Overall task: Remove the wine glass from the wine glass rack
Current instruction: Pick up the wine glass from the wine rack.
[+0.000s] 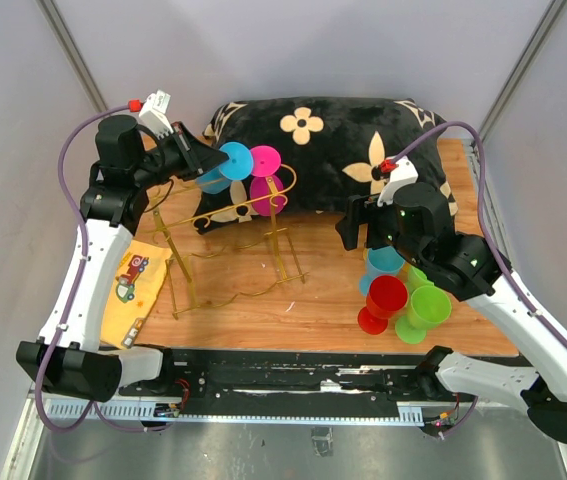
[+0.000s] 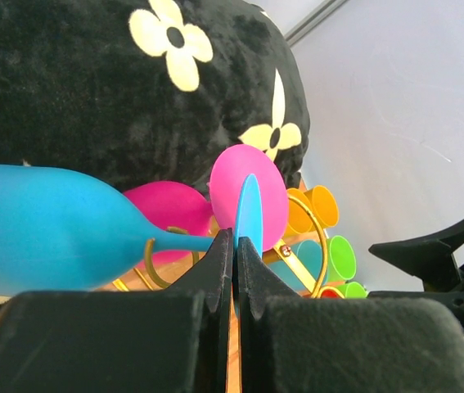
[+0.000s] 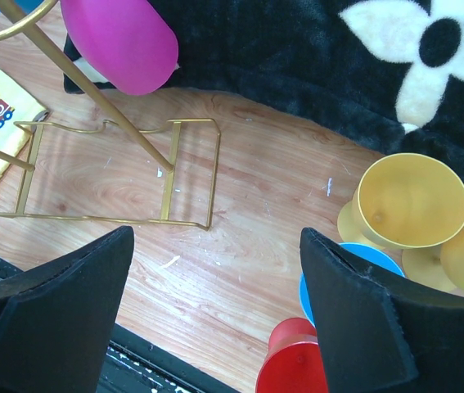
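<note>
The gold wire wine glass rack [image 1: 225, 212] stands on the wooden table at centre left. A blue wine glass [image 1: 215, 178] and a pink wine glass [image 1: 268, 192] hang at its top rails, feet up. My left gripper [image 1: 201, 156] is shut on the edge of the blue glass's round foot [image 2: 248, 210]. The blue bowl [image 2: 43, 225] fills the left of the left wrist view, and its stem runs past a gold curl [image 2: 151, 255]. The pink foot [image 2: 269, 185] sits just behind. My right gripper [image 3: 215, 237] is open and empty, over bare table right of the rack's base [image 3: 166, 176].
A black pillow with cream flowers [image 1: 333, 140] lies behind the rack. Several coloured glasses [image 1: 393, 295] stand under and beside my right arm, among them a yellow one [image 3: 412, 201] and a red one [image 3: 297, 364]. A yellow cloth [image 1: 133, 285] lies at the left.
</note>
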`<state>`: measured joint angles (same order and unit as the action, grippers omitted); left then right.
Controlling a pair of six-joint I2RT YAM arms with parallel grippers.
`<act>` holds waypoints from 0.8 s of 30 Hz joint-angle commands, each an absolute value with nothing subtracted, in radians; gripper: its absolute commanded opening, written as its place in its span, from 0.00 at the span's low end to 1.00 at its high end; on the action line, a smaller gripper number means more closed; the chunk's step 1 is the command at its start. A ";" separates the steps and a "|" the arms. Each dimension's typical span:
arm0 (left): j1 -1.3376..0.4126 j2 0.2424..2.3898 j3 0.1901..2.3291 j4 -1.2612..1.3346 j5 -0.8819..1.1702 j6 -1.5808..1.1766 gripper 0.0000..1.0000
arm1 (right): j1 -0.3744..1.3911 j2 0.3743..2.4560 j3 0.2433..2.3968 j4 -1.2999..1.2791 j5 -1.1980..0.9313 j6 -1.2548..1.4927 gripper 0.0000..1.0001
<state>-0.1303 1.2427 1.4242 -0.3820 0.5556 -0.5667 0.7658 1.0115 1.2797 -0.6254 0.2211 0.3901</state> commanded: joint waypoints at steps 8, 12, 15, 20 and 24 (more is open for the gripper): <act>-0.115 1.256 1.412 -0.268 0.559 -0.618 0.00 | 0.784 1.002 1.276 -0.614 0.236 0.398 0.84; -0.115 1.259 1.402 -0.255 0.549 -0.631 0.01 | 0.783 0.999 1.275 -0.613 0.241 0.398 0.83; -0.115 1.262 1.402 -0.254 0.551 -0.636 0.01 | 0.783 0.998 1.275 -0.614 0.240 0.398 0.84; -0.115 1.262 1.391 -0.262 0.546 -0.645 0.01 | 0.783 0.994 1.269 -0.613 0.244 0.398 0.84; -0.114 1.261 1.380 -0.260 0.537 -0.655 0.01 | 0.783 0.993 1.268 -0.612 0.243 0.398 0.84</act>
<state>-0.1246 1.2617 1.3907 -0.3138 0.5476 -0.6376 0.7658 1.0115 1.2797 -0.6254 0.2214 0.3901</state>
